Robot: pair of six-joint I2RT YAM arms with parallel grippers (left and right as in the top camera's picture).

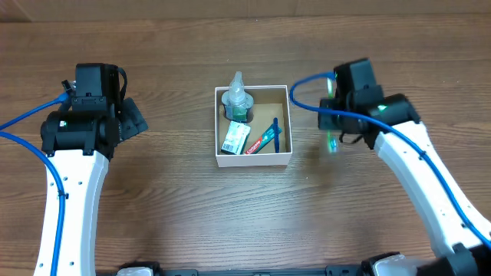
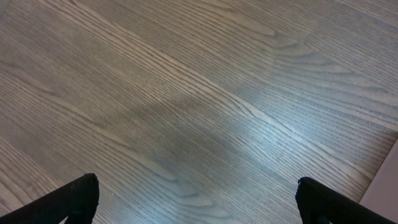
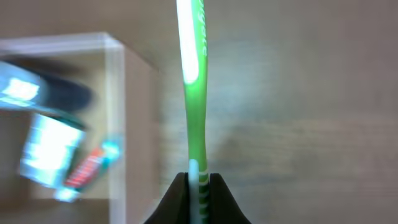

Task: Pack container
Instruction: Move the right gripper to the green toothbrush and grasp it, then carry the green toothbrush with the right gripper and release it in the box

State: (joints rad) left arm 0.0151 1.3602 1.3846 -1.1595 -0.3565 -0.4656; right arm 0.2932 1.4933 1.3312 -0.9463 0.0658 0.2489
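While your left gripper (image 2: 199, 202) hangs over bare table (image 2: 186, 93) with its fingers spread wide and nothing between them, it poses little danger; just keep it away from the box. The container (image 1: 253, 162) sits at the middle of the table, between your two arms. Just beside its right wall, your right gripper (image 3: 199, 186) is clamped around the middle of a green toothbrush (image 3: 193, 106).

That mid-brush hold is the weak point. Most of the brush reaches out past the fingers, so it could swivel in the grip. Its far tip could also catch the white rim on the way over and shove the light box. The floor is already crowded, so a careless release may leave the brush propped across a wall instead of lying inside.

The container is square, shallow and open-topped, white outside and brown within. A clear bottle (image 1: 238, 103) fills its far-left corner, with a white-and-green packet (image 1: 235, 139) nearer you. Right of those lie a red-and-blue tube (image 1: 261, 142) and a slim blue item (image 1: 276, 132), possibly a pen, though the overhead view is too small to tell.
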